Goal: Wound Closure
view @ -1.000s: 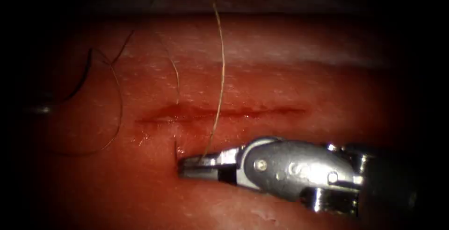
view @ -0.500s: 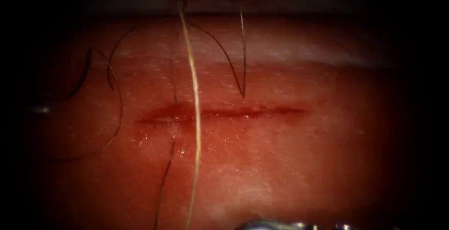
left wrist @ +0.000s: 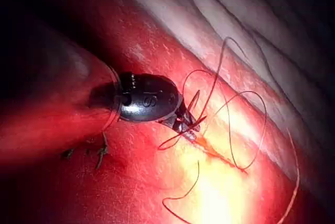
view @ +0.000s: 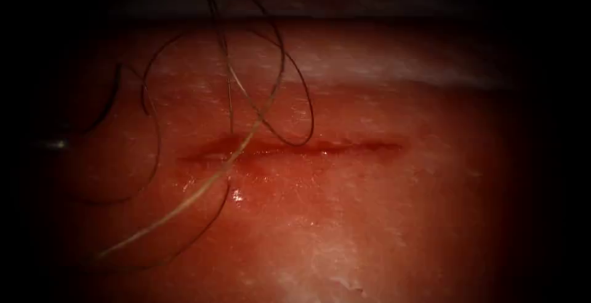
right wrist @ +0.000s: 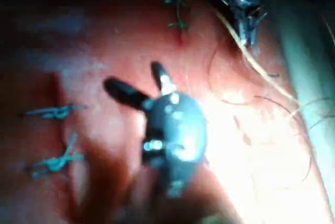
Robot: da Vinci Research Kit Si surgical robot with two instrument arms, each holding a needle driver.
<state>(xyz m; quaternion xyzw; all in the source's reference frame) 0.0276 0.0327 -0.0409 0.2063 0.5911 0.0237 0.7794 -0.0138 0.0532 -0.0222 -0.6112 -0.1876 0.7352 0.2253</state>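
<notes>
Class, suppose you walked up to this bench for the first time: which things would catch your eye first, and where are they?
First, the dark cut running across the wet red tissue, with loose thread looping over its left part in the endoscope view. Next, the right tool, jaws spread and holding nothing. Then the left tool, its tip among the thread loops.

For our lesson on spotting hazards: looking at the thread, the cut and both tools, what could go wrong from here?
1. The thread lies in loose crossing loops over the cut; pulling may tangle them.
2. The left tool seems shut on the needle close to the tissue; a tug might strain the cut's edge.
3. The right tool is open and empty, and only the left tool holds the needle, so it may go astray.
</notes>
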